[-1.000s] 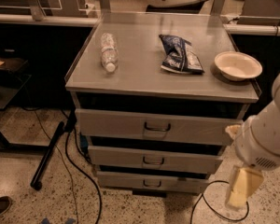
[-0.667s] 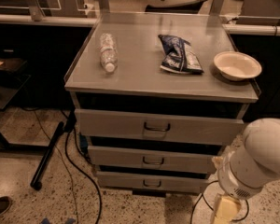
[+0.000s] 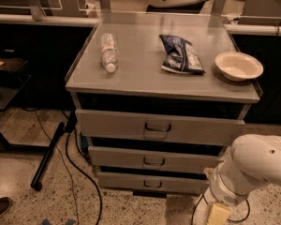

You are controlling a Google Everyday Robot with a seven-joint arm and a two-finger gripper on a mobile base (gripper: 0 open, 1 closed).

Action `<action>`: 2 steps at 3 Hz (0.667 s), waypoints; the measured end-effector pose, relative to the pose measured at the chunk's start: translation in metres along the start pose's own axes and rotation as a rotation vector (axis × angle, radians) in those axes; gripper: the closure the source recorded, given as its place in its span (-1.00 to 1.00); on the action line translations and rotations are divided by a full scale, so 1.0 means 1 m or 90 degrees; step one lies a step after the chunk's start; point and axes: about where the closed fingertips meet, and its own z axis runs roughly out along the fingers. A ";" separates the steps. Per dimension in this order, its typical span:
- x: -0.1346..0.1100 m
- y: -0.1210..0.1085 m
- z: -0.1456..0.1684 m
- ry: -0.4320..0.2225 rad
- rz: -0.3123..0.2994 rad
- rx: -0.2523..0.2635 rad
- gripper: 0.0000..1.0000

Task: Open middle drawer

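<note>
The grey metal cabinet has three drawers. The middle drawer [image 3: 154,159] has a flat front of medium height with a small dark loop handle [image 3: 153,162] at its centre. Its front sits about in line with the other two, and nothing of its inside shows. My white arm [image 3: 253,168] comes in at the lower right. My gripper [image 3: 218,214] hangs at the bottom edge of the view, to the right of and below the cabinet, apart from every handle. Only its yellowish upper part shows.
The top drawer [image 3: 158,127] and the bottom drawer [image 3: 152,183] have like handles. On the cabinet top [image 3: 145,74] lie a plastic bottle [image 3: 108,52], a blue snack bag [image 3: 180,54] and a white bowl [image 3: 238,65]. Cables [image 3: 72,172] and a black bar [image 3: 48,156] lie on the floor at left.
My arm has swung down and to the left, and the gripper has sunk to the bottom edge of the view. The drawers have not moved.
</note>
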 end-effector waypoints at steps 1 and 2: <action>-0.004 -0.001 0.014 -0.017 0.012 0.009 -1.00; -0.009 -0.021 0.040 -0.065 0.038 0.033 -1.00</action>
